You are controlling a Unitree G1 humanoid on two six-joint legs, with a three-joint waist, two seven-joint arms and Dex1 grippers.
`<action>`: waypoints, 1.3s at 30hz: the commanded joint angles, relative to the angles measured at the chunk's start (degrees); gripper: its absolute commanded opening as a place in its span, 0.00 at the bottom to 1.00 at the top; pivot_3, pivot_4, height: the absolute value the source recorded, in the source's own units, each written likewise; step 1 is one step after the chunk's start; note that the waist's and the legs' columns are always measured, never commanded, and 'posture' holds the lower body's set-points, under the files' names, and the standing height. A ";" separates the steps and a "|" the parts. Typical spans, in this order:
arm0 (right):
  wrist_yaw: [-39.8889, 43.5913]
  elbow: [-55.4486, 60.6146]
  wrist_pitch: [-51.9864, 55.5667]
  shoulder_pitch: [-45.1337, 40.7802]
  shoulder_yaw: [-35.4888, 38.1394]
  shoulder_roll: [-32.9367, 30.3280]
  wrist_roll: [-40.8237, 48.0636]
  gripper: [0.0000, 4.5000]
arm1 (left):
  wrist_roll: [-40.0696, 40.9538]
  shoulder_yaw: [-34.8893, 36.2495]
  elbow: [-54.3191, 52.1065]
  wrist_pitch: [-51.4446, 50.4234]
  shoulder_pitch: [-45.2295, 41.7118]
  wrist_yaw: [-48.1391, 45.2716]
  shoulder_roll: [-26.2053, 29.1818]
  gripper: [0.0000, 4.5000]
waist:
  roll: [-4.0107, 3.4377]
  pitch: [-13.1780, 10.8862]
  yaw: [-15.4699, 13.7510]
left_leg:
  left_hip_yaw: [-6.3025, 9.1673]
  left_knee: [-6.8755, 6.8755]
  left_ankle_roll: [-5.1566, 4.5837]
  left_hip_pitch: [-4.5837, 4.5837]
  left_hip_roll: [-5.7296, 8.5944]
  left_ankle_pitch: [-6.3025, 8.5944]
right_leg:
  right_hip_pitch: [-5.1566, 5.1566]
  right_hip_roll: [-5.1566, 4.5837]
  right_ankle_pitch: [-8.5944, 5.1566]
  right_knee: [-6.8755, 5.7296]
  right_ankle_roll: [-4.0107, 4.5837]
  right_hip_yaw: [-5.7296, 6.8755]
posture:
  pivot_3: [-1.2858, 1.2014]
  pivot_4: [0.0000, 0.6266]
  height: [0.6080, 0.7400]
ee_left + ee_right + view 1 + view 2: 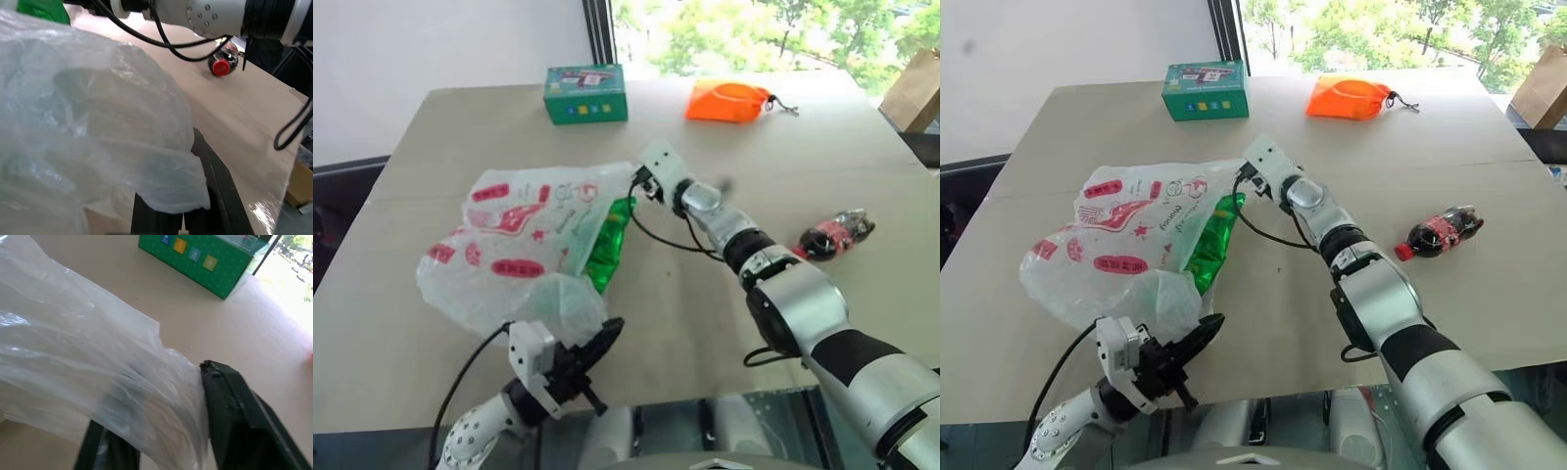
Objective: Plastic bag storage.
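Observation:
The plastic bag (514,245), crinkly translucent white with red prints, lies spread on the left half of the table. A shiny green snack packet (607,250) sticks out of its right side. My left gripper (607,335) is at the bag's near edge, its black fingers (215,196) shut on a flap of the film. My right gripper (636,183) reaches level to the bag's far right corner. In the right wrist view a bunch of film (146,396) runs between its two fingers (234,406), which are closing on it.
A green box (586,94) and an orange drawstring pouch (729,101) sit at the table's far side. A small cola bottle (1440,233) lies on its side to the right. A brown paper bag (915,88) stands beyond the far right corner.

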State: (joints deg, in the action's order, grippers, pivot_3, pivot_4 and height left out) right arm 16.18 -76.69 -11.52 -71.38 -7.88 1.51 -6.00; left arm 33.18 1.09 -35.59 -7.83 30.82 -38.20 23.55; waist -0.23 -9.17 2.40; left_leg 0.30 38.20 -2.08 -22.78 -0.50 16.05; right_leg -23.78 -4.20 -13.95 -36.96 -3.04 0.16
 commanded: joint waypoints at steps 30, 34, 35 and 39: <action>19.18 82.35 55.88 38.28 21.49 -40.74 23.24 0.98 | 7.63 5.73 8.38 -9.21 -31.92 11.54 -7.72 0.00 | 0.03 -0.02 -1.82 | 0.02 0.28 -0.25 -0.02 0.12 0.12 | 0.09 0.10 0.08 -0.15 -0.15 -0.07 | 0.52 0.24 1.00; 10.43 86.93 67.87 41.45 29.47 -40.62 23.61 0.98 | 6.54 5.07 8.34 -8.50 -31.60 11.87 -8.50 0.00 | 0.09 0.01 -1.85 | 0.03 0.28 -0.25 0.02 0.14 0.12 | 0.16 0.10 0.08 -0.15 -0.15 -0.07 | 0.52 0.24 1.00; 6.45 88.17 70.02 42.40 32.55 -39.31 22.45 0.98 | 6.51 4.78 8.39 -8.33 -31.41 12.00 -9.04 0.00 | 0.10 0.02 -2.01 | 0.04 0.28 -0.25 0.03 0.15 0.12 | 0.18 0.11 0.08 -0.15 -0.15 -0.06 | 0.52 0.24 1.00; -1.74 94.75 77.32 44.15 39.51 -34.22 22.57 0.98 | 5.28 3.38 9.08 -7.62 -31.21 11.83 -10.57 0.00 | 0.10 0.02 -2.21 | 0.04 0.29 -0.23 0.01 0.19 0.11 | 0.19 0.10 0.08 -0.13 -0.15 -0.06 | 0.52 0.24 1.00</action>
State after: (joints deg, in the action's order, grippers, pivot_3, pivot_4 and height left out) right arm 17.91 13.10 63.29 -26.67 27.58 -32.92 16.63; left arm 39.21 4.17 -25.64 -17.01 -0.49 -26.26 13.33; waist -0.13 -9.15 0.20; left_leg 0.32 38.49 -2.31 -22.77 -0.29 16.15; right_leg -23.59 -4.10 -13.88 -37.10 -3.19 0.07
